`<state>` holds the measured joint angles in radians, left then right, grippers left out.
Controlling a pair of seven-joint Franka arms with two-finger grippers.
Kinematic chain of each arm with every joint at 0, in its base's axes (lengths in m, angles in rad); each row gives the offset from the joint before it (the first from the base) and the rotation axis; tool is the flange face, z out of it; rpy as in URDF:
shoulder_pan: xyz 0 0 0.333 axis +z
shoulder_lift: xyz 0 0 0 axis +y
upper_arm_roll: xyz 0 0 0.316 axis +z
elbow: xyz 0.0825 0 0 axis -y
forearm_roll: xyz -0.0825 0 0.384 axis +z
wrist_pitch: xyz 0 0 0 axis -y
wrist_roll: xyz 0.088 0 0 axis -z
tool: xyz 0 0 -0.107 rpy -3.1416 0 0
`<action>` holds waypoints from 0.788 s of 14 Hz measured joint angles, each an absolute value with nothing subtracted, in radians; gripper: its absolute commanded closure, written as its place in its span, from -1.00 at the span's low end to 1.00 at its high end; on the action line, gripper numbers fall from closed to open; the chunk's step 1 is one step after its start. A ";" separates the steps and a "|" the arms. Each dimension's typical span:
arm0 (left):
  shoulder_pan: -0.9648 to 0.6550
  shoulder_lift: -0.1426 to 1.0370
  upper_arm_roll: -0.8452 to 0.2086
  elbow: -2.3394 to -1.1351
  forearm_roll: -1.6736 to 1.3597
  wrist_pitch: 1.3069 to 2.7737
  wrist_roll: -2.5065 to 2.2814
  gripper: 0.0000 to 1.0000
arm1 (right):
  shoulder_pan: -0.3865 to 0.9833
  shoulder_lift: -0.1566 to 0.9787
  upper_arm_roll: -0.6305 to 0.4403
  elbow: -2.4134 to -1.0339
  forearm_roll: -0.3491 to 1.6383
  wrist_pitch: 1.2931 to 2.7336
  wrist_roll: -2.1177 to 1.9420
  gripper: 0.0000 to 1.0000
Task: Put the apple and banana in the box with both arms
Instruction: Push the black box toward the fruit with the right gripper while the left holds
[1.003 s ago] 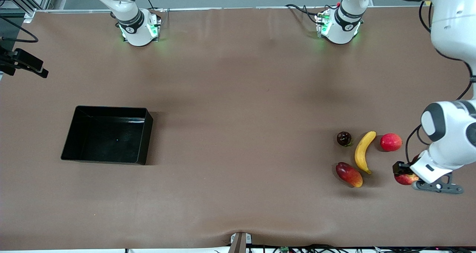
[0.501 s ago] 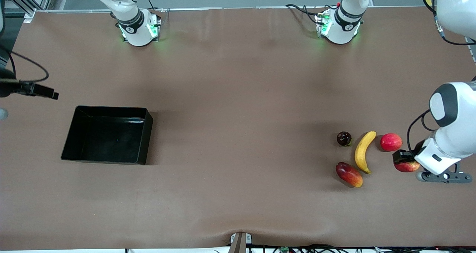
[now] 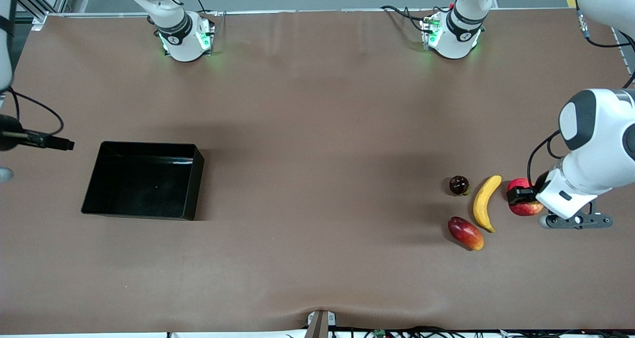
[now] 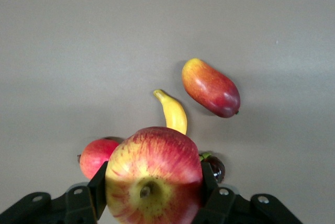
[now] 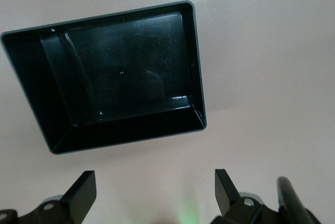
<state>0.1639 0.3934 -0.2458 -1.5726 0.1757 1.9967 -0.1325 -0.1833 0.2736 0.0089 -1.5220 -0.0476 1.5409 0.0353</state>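
Left gripper [image 4: 152, 195] clamps the streaked red-yellow apple [image 4: 153, 177] between its fingers above the yellow banana [image 3: 484, 202]; right gripper [image 5: 154, 190], fingers spread wide, hangs near the glossy black box [image 5: 120, 72].

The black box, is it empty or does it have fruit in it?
Empty. The black box shows only its bare shiny floor in both views; the apple is in the left hand.
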 measured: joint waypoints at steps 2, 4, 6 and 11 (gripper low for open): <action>0.164 0.364 -0.251 -1.599 0.176 1.988 -0.140 1.00 | -0.185 0.311 0.008 -1.552 -0.067 1.604 0.031 -1.00; 0.164 0.343 -0.254 -1.613 0.176 1.978 -0.140 1.00 | -0.193 0.350 0.006 -1.587 -0.080 1.682 0.005 -1.00; 0.164 0.330 -0.256 -1.615 0.175 1.963 -0.143 1.00 | -0.217 0.392 0.004 -1.634 -0.081 1.759 -0.023 -1.00; 0.164 0.309 -0.310 -1.618 0.168 1.919 -0.236 1.00 | -0.294 0.450 0.003 -1.809 -0.081 2.031 -0.101 0.46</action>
